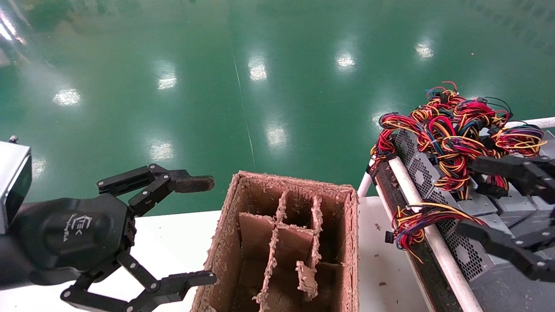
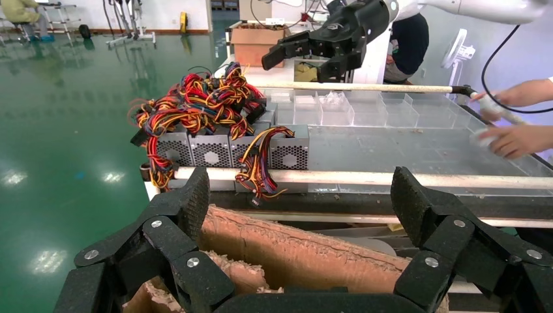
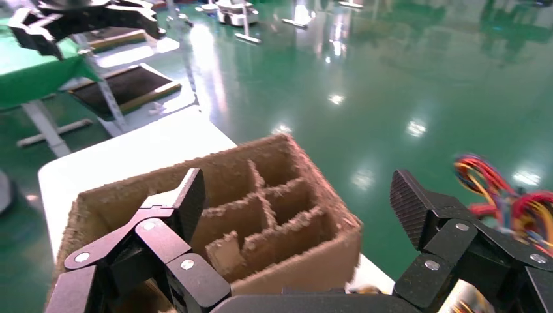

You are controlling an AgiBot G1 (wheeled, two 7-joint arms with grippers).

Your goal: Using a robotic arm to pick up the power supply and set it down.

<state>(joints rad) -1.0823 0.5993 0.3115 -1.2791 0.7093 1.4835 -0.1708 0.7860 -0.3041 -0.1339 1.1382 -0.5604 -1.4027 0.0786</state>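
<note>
Several grey power supply boxes stand in a row in the tray on the right, honeycomb fan grilles facing the white table. Their red, yellow and black wires lie heaped on top and hang over the rail. My right gripper hovers open over this row, with nothing between its fingers. It shows high above the tray in the left wrist view. My left gripper hangs open and empty left of the cardboard box, above the table. In its own view the left gripper spans the box's rim.
A worn brown cardboard divider box stands on the white table between the two arms. A white pipe rail edges the tray. Clear plastic bins sit farther along it, where a person's hands are at work. Green floor lies beyond.
</note>
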